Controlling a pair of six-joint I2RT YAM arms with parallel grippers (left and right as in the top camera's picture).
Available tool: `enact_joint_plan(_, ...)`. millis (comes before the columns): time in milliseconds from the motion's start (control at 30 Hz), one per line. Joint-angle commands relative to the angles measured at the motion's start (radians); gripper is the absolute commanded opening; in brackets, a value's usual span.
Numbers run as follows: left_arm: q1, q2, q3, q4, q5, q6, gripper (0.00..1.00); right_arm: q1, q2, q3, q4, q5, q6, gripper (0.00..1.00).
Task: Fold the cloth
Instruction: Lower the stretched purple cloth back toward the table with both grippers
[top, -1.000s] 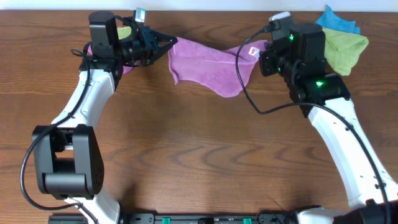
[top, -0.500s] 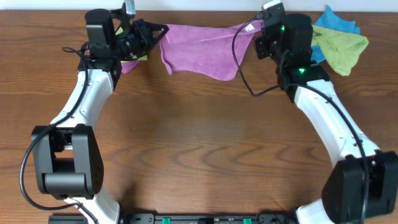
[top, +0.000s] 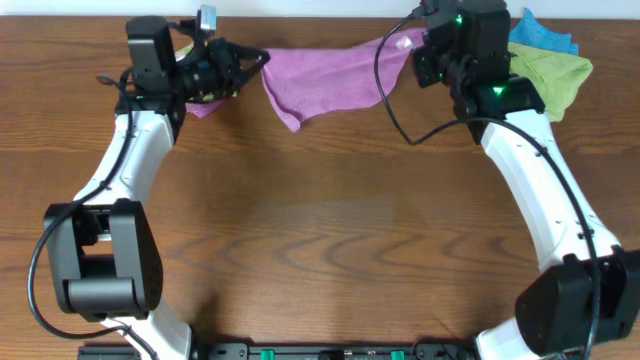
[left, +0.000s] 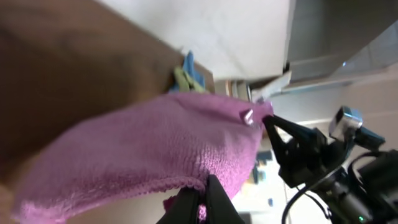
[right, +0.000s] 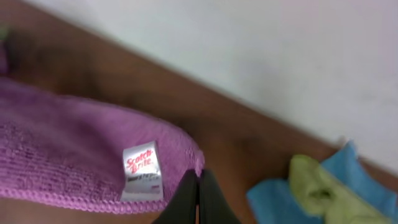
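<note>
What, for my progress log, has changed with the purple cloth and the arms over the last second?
The left gripper and right gripper carried the cloth toward the table's far edge, stretched between them. Its hanging low point shifted from nearer the right gripper toward the left one. Both grippers stayed shut on it. The green cloth and blue cloth did not move.

The small white tag (right: 142, 170) on the cloth (right: 56, 146), just beside the right pincer (right: 199, 180), reads "Scotch-Brite"; its smaller print is unreadable.

White arm links (top: 530, 180), black joints (top: 100, 270), looping black cables (top: 410, 143)
</note>
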Motion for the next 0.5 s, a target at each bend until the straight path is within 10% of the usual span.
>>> enact_joint_plan(0,0.013,0.001,0.018,-0.119,0.117,0.147,0.06,0.028,-0.016,0.014,-0.067,-0.042,-0.009,0.02)
enact_joint_plan(467,0.010,0.001,0.018,-1.030,0.116,0.829,0.06,0.073,-0.085,0.014,-0.496,-0.117,0.077,0.01)
